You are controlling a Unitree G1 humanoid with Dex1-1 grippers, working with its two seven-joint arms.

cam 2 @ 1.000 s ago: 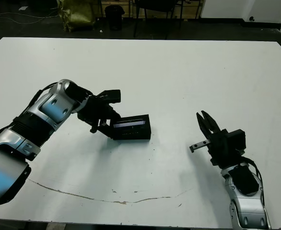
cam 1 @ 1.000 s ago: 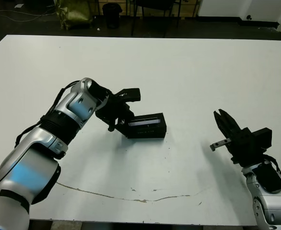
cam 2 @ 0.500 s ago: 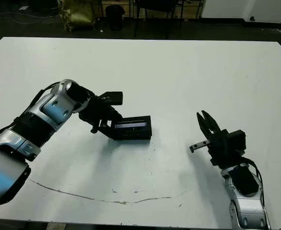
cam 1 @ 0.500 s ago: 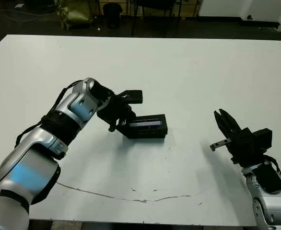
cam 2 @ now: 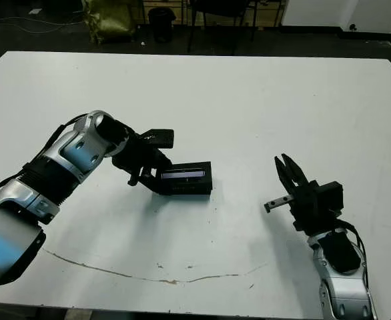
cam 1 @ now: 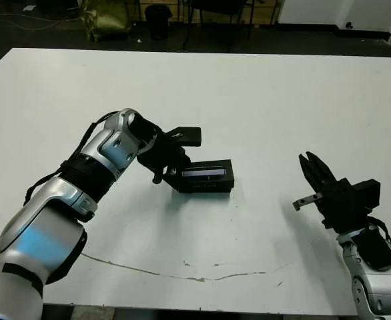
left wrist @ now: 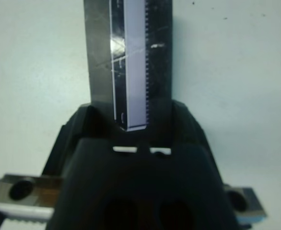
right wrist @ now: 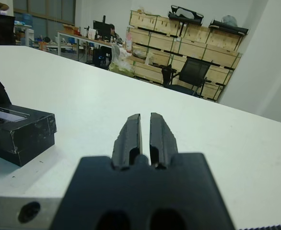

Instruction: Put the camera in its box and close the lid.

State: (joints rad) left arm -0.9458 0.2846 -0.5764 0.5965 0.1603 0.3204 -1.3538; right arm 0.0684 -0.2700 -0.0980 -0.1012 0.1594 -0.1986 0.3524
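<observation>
The box (cam 1: 205,177) sits on the white tabletop (cam 1: 262,100) with the lid (cam 1: 204,171) on top of it, its pale strip facing up. The lid looks seated, or very nearly so. No camera shows anywhere outside the box, so it is probably inside, though that cannot be checked.

The left hand (cam 1: 171,172) is at the box's left end. In the left wrist view the end of the lid (left wrist: 128,62) runs down between the two fingers (left wrist: 80,122), which flank it closely. Whether they pinch it or merely bracket it I cannot tell.

The right hand (cam 2: 284,174) hangs well to the right of the box, clear of it, with its fingers (right wrist: 128,139) drawn together on nothing.

Risks, as I judge them:
- The box is light and nothing braces its right end. A sideways push from the left hand would probably slide it across the tabletop rather than seat the lid.
- If the fingers do grip the lid, pulling back without letting go could lift it or drag it askew.
- Pressing on one end alone may tip the lid, leaving the far end raised.
</observation>
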